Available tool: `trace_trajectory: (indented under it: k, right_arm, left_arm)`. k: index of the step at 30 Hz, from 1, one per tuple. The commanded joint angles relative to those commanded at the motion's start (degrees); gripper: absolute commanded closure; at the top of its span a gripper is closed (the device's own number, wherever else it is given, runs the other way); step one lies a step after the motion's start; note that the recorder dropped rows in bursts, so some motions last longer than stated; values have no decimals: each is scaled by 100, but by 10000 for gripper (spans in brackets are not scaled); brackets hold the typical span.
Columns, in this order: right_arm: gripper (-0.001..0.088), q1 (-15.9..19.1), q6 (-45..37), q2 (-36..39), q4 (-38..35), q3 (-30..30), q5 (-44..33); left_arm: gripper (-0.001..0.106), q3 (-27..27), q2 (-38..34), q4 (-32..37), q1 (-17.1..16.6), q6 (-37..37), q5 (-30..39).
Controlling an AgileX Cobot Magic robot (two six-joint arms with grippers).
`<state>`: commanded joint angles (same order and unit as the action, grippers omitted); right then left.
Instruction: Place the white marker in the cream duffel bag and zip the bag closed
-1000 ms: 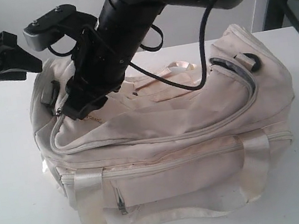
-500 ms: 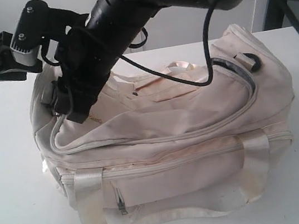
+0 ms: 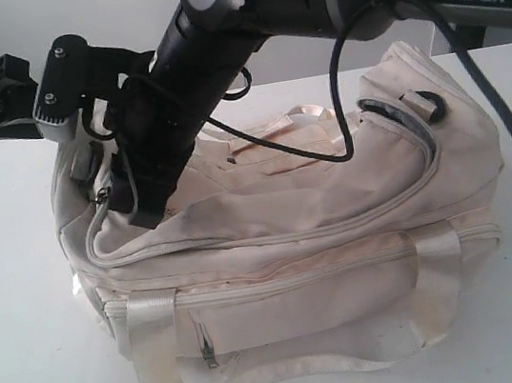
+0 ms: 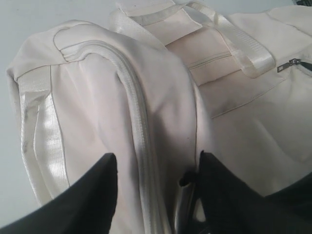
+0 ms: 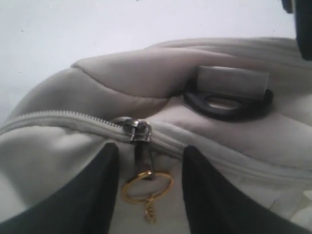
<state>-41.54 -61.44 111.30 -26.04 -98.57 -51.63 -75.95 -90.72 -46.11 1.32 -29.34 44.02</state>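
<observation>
Worktop [image 3: 31,360]: white, level, carries the bag and a white item printed TONLION.

Cream duffel bag [image 3: 317,211]: lies lengthwise, slumped and creased. Judged soft, light for its bulk and without a frame, so the cloth will bunch and trail after any pull unless it is braced at one end. A dark gap shows in the top near the black strap ring [image 3: 422,107] on the right end, so closure is judged incomplete.

Webbing handles [image 3: 154,346]: glossy, judged slippery, poor places to take hold.

Right tool [image 5: 148,156]: reaches across to the bag's left end, fingers spread to either side of the zip pull [image 5: 141,146], with a gap on both sides and nothing pinched.

Left tool [image 4: 155,165]: fingers spread, astride the raised zip seam at the same end of the bag. No grip on cloth is seen.

Zip pull: small flat metal tab hanging from the slider. Judged the proper hold, stiff but narrow, and likely to slip from a loose pinch.

Gold keyring [image 5: 146,186]: dangles from the pull, swings freely, judged too loose to haul on.

White marker: not visible in any view. Whether it lies inside the bag cannot be told
</observation>
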Motion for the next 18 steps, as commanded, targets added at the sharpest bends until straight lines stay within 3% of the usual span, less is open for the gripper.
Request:
trace_trajectory:
  k: [6, 18]
  right_arm:
    - [860, 0, 0, 0, 8, 0, -454]
    - [868, 0, 703, -100, 8, -12, -585]
  left_arm:
    - [497, 0, 0, 0, 0, 0, 23]
    - [497, 0, 0, 0, 0, 0, 33]
